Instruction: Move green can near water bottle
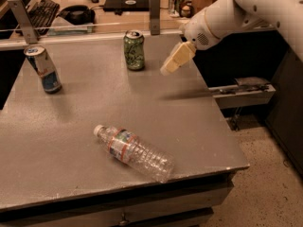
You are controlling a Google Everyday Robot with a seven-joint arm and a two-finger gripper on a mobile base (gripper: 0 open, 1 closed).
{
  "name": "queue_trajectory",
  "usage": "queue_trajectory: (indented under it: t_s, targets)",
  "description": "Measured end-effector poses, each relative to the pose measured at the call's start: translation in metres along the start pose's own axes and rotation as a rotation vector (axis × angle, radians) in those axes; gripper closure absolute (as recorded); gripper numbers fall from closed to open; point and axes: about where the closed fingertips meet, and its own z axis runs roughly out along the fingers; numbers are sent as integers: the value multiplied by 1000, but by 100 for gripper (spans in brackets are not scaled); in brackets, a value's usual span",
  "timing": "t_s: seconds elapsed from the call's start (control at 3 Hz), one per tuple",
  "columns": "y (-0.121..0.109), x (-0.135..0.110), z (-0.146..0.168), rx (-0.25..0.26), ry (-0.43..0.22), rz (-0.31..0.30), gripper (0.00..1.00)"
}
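The green can stands upright at the back middle of the grey table. The water bottle lies on its side near the front edge, its white cap pointing to the back left. My gripper hangs from the white arm above the table, a short way right of the green can and apart from it. It holds nothing.
A blue-and-silver can stands upright at the back left. A rail with two metal posts runs behind the table, with a keyboard and desk items beyond. A drawer unit sits under the table top.
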Motion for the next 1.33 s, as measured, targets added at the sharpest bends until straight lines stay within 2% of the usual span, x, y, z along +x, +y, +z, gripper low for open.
queue_trajectory:
  t_s: [0.33, 0.67, 1.0, 1.33]
  targets:
    - [-11, -22, 38, -30, -105, 24, 0]
    - [-21, -39, 80, -35, -214, 59, 0]
    - [-29, -47, 102, -39, -294, 96, 0]
    - [-30, -60, 118, -73, -357, 134, 18]
